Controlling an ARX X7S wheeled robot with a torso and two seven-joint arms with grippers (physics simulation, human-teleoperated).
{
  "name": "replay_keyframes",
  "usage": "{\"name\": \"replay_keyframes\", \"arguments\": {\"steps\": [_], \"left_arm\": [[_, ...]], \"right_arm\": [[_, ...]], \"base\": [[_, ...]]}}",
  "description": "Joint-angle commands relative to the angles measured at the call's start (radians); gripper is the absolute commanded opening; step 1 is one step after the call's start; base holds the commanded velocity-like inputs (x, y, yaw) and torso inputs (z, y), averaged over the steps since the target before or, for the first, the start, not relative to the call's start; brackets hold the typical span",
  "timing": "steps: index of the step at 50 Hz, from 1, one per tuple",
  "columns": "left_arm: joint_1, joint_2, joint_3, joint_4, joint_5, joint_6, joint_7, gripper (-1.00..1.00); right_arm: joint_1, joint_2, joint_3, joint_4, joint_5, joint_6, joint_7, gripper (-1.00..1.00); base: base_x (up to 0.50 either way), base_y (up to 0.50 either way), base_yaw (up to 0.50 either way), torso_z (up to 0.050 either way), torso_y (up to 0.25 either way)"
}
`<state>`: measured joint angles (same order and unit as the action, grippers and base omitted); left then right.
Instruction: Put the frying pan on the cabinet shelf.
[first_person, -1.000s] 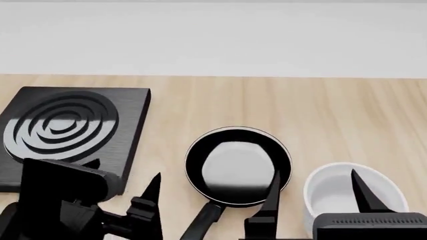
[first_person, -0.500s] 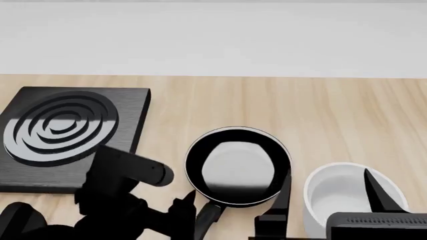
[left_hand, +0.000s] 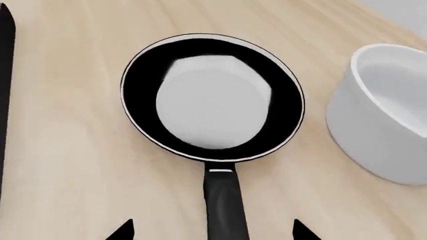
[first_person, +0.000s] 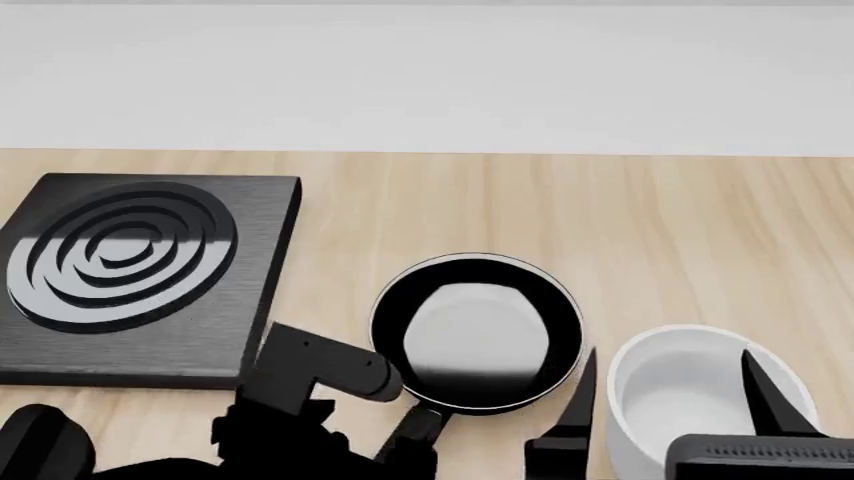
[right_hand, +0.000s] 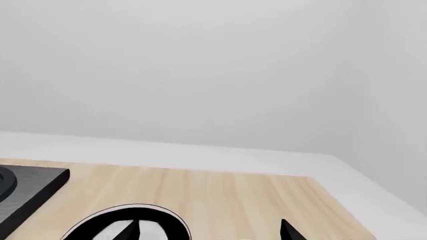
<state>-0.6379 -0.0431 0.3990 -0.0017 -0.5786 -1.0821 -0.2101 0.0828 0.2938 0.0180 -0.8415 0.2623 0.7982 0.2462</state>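
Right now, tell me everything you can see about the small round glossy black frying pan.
The small round glossy black frying pan sits upright on the light wooden countertop, between the square black plate with concentric rings and the white cylindrical pot, touching neither. It has a thin silvery rim, a shiny floor with a pale reflection, and a short black stick handle pointing toward the robot. The left gripper is open, its fingertips straddling the handle without gripping it.

frying pan (first_person: 477, 333) on counter (first_person: 667, 230), pot (first_person: 694, 395) right, plate (first_person: 134, 270) left
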Motion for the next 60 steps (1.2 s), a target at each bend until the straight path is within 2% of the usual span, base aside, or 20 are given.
{"name": "replay_keyframes", "arguments": {"steps": [1, 20, 45, 46, 60], "left_arm": [[-0.007, 0.032, 0.060, -0.133, -0.039, 0.091, -0.001, 1.00], [-0.066, 0.032, 0.213, -0.410, -0.110, 0.283, -0.006, 1.00], [-0.042, -0.001, 0.244, -0.338, -0.199, 0.283, -0.093, 1.00], [-0.041, -0.003, 0.243, -0.331, -0.202, 0.281, -0.099, -1.00], [-0.020, -0.043, 0.198, -0.171, -0.270, 0.233, -0.220, -1.00]], "right_arm": [[-0.018, -0.015, 0.010, 0.005, -0.017, -0.012, -0.017, 1.00], [-0.013, -0.011, 0.009, -0.012, 0.002, 0.024, -0.005, 1.00], [-0.010, -0.003, 0.007, -0.010, 0.014, 0.026, 0.004, 1.00], [-0.010, -0.003, 0.007, -0.010, 0.015, 0.026, 0.005, 1.00], [-0.011, 0.000, 0.002, -0.003, 0.019, 0.017, 0.008, 1.00]], "base": [[0.00, 0.00, 0.00, 0.000, 0.000], [0.00, 0.00, 0.00, 0.000, 0.000], [0.00, 0.00, 0.00, 0.000, 0.000], [0.00, 0.00, 0.00, 0.000, 0.000], [0.00, 0.00, 0.00, 0.000, 0.000]]}}
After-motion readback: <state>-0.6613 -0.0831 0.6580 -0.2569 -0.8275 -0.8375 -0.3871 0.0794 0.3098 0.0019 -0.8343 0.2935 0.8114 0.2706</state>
